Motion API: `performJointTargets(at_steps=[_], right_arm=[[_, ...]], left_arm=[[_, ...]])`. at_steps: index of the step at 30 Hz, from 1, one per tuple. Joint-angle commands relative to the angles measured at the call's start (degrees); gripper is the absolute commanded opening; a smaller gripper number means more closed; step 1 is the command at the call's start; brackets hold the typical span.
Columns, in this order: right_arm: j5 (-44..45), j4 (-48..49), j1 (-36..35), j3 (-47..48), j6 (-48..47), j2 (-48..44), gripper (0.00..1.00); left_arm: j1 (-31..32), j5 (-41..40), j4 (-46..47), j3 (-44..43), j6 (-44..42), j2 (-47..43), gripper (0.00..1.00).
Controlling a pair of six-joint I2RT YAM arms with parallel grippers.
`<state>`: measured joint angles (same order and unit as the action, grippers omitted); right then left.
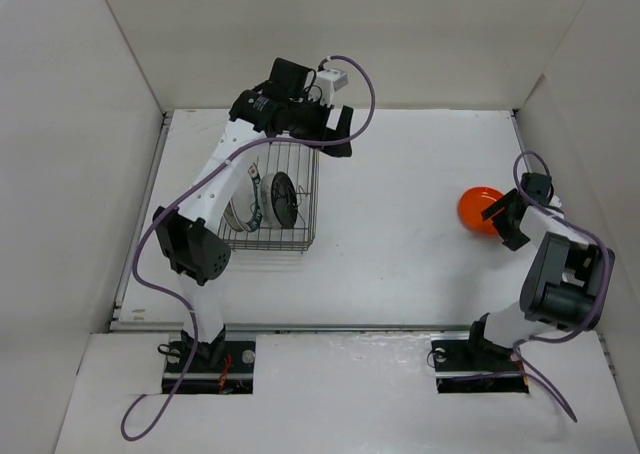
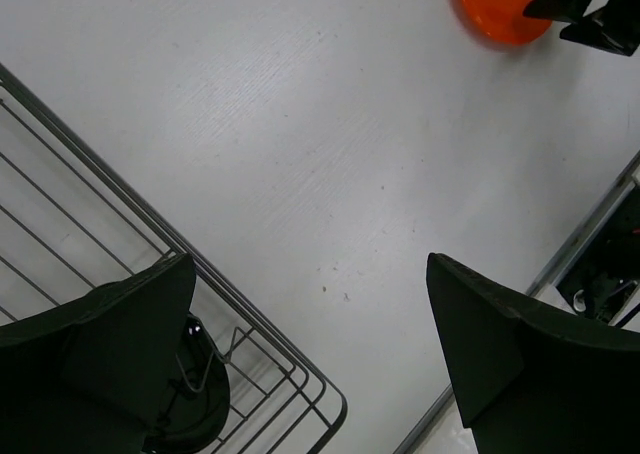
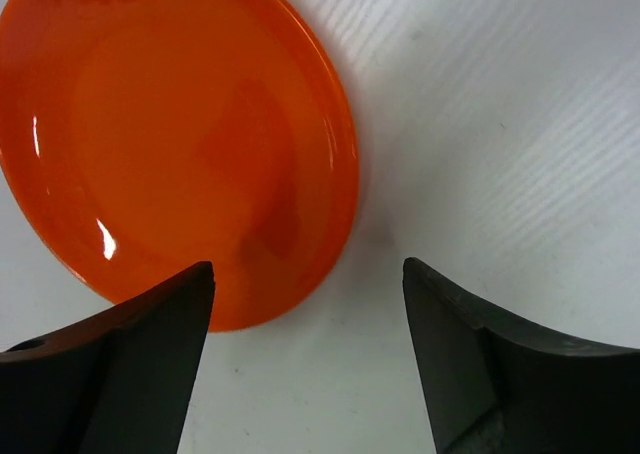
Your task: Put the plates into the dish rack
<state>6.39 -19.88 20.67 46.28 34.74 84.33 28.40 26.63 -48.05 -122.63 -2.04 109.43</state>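
The dish rack (image 1: 305,189) of dark wire stands left of centre, with plates on edge in it: a white one (image 1: 238,214), a dark-rimmed one (image 1: 256,188) and a glossy black one (image 1: 283,196). I cannot make out the clear plate. My left gripper (image 1: 340,134) is open and empty above the rack's far right corner. In the left wrist view (image 2: 310,264) the rack's corner (image 2: 320,394) and the black plate (image 2: 190,399) lie below it. The orange plate (image 1: 476,209) lies flat at the right. My right gripper (image 1: 504,224) is open just above its near edge (image 3: 180,144); the jaws (image 3: 307,269) straddle the rim.
White walls enclose the table on the left, back and right. The table's front lip (image 1: 350,326) runs ahead of the arm bases. The left wrist view also shows the orange plate (image 2: 495,9) and the right gripper's fingers (image 2: 585,4) far off.
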Motion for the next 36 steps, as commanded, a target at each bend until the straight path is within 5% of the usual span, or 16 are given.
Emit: performJointTargets(at_steps=[1, 4, 11, 18, 24, 36], right_arm=[[-1.21, 1.87, 0.43, 4.69, -2.04, 4.86, 0.79], [-0.94, -0.69, 0.43, 7.24, -2.75, 7.59, 0.67], [1.52, -6.49, 0.43, 11.02, -3.36, 10.93, 0.01], [0.03, -5.08, 0.43, 11.02, -3.98, 10.16, 0.00], [-14.30, 5.80, -0.63, 4.97, -3.98, -0.12, 0.00], [-18.70, 17.58, -17.58, 3.29, -3.89, -12.79, 0.00]], left_arm=[[0.16, 2.81, 1.03, 0.02, -1.91, -2.55, 1.00], [0.16, 2.81, 1.03, 0.02, -1.91, -2.55, 1.00], [0.16, 2.81, 1.03, -1.30, -1.91, -2.02, 1.00], [0.16, 1.33, 1.03, -1.30, -2.61, -0.35, 1.00], [0.16, 1.58, 1.73, -4.45, -3.23, 0.96, 1.00], [0.16, 20.36, 14.21, -6.39, 0.10, 7.10, 1.00]])
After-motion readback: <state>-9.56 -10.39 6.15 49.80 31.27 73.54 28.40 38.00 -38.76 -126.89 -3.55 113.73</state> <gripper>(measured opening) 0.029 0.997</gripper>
